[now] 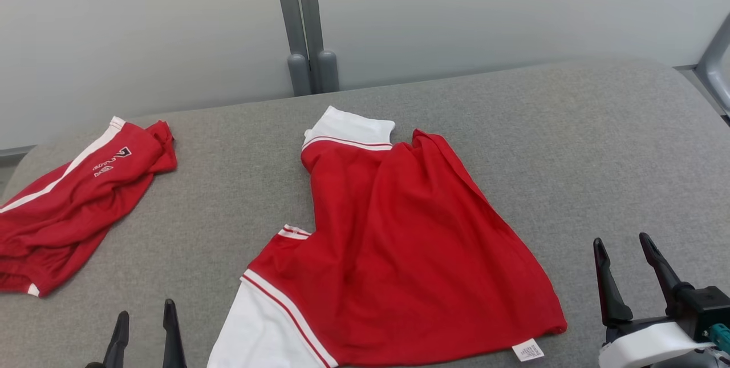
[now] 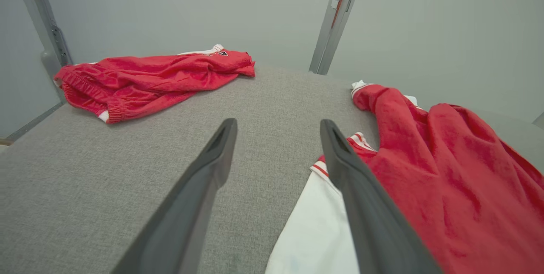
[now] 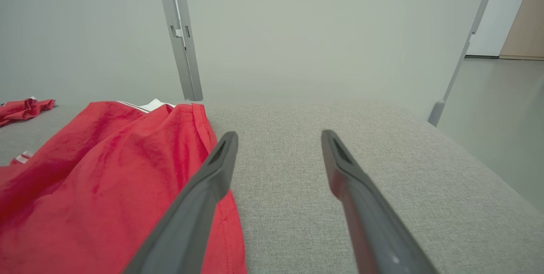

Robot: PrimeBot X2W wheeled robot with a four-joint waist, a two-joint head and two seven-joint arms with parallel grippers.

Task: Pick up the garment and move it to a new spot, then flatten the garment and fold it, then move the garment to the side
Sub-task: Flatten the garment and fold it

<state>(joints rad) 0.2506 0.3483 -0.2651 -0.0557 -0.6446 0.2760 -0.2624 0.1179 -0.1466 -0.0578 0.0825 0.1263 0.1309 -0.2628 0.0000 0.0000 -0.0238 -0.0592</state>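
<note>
A red shirt with white sleeves and collar (image 1: pixel 399 242) lies partly spread in the middle of the grey padded table (image 1: pixel 599 145), its white sleeve (image 1: pixel 256 328) toward the near edge and a small white label (image 1: pixel 527 351) at its hem. The same shirt (image 2: pixel 446 180) (image 3: pixel 106 180) appears in both wrist views. My left gripper (image 1: pixel 144 319) (image 2: pixel 278 127) hangs open just left of the white sleeve, holding nothing. My right gripper (image 1: pixel 623 245) (image 3: pixel 279 138) stands open to the right of the shirt's hem, also with nothing in it.
A second red garment with a white stripe and printed logo (image 1: pixel 74 202) (image 2: pixel 148 78) lies crumpled at the table's left. Pale wall panels with a grey post (image 1: pixel 305 25) run behind the table. Bare grey surface stretches to the right of the shirt.
</note>
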